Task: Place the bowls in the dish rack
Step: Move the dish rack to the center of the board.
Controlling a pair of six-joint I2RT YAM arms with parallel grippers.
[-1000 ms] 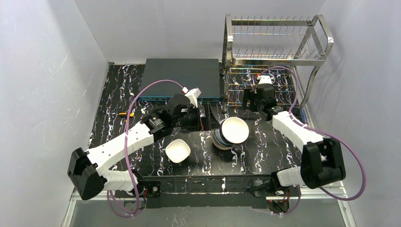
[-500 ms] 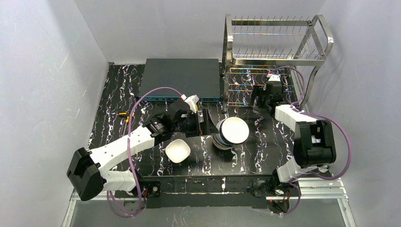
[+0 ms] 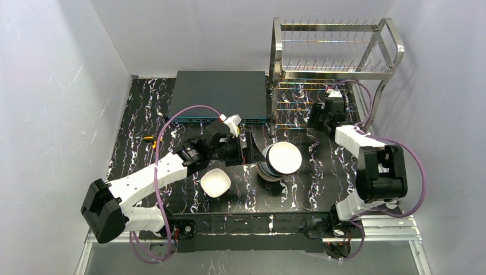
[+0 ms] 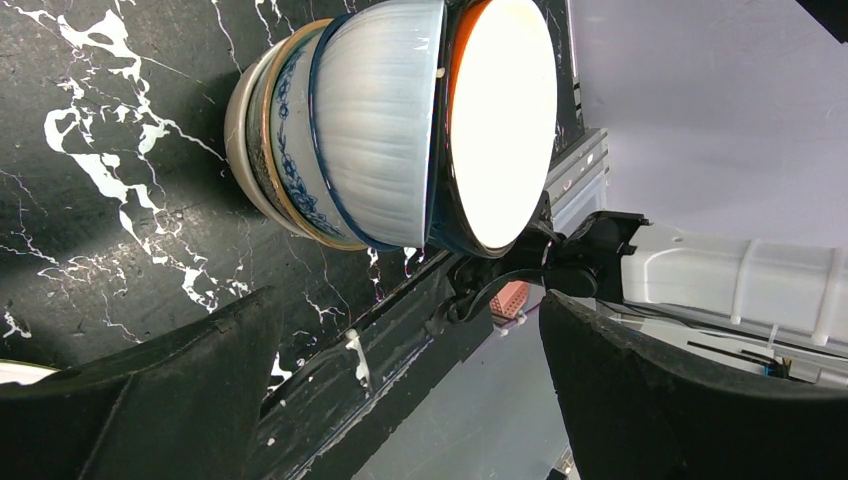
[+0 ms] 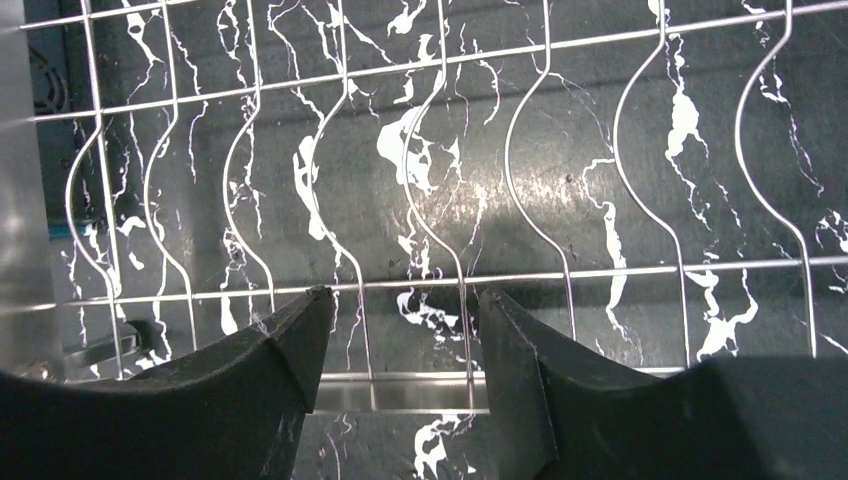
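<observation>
A stack of bowls [image 3: 278, 161] stands mid-table, its top bowl white inside. A single white bowl [image 3: 216, 182] sits to its left. My left gripper [image 3: 250, 148] is open just left of the stack. In the left wrist view the stack [image 4: 380, 120] lies beyond the open left gripper [image 4: 408, 300], apart from both fingers. The dish rack [image 3: 332, 57] stands at the back right with no bowls on it. My right gripper [image 3: 317, 121] hangs at its lower tier. In the right wrist view the right gripper [image 5: 402, 300] is open over the rack wires [image 5: 450, 170], holding nothing.
A flat dark grey-blue box [image 3: 220, 94] lies at the back beside the rack. A small yellow object [image 3: 150, 138] lies near the left wall. Purple cables loop off both arms. Walls close in left, back and right.
My right arm moved a little at the rack's lower tier, and its jaws have narrowed. My left gripper edged a little nearer the stack. The bowls have not moved.
</observation>
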